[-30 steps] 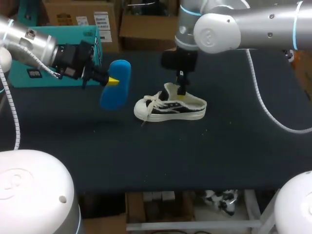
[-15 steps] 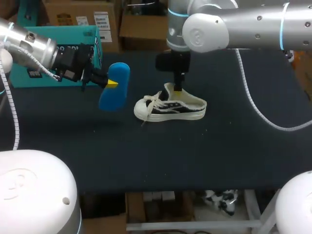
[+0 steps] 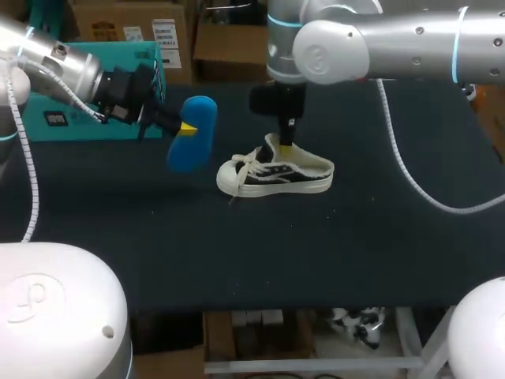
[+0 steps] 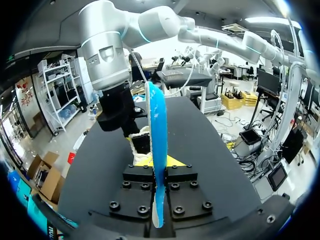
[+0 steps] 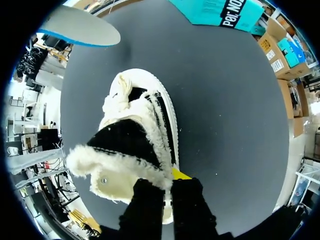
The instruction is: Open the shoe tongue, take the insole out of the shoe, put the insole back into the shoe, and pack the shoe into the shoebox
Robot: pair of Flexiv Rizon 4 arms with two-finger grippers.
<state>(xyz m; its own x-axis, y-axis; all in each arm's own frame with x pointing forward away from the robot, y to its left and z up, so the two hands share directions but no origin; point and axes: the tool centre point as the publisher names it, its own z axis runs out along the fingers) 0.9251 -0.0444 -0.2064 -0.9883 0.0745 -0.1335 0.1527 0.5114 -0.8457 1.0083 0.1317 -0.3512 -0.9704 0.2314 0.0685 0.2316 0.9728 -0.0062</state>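
Upper left, my left gripper [image 3: 186,128] is reaching sideways, clamping the blue insole [image 3: 194,117]; upper centre, my right gripper [image 3: 286,147] is pointing straight down, pinching the fleecy rim of the shoe [image 3: 276,177].

Shoe [image 3: 276,175]: black-and-white low sneaker with cream fleece lining, upright on the worktop [image 3: 316,253]. Its tongue [image 3: 274,144] is raised, the shoe's side rim pinched by the right pincer [image 3: 286,148]. Insole [image 3: 192,133]: blue, on edge, off the worktop beyond the shoe's toe, clamped in the left pincer [image 3: 186,129]. Shoebox [image 3: 79,130]: teal, beyond the insole.
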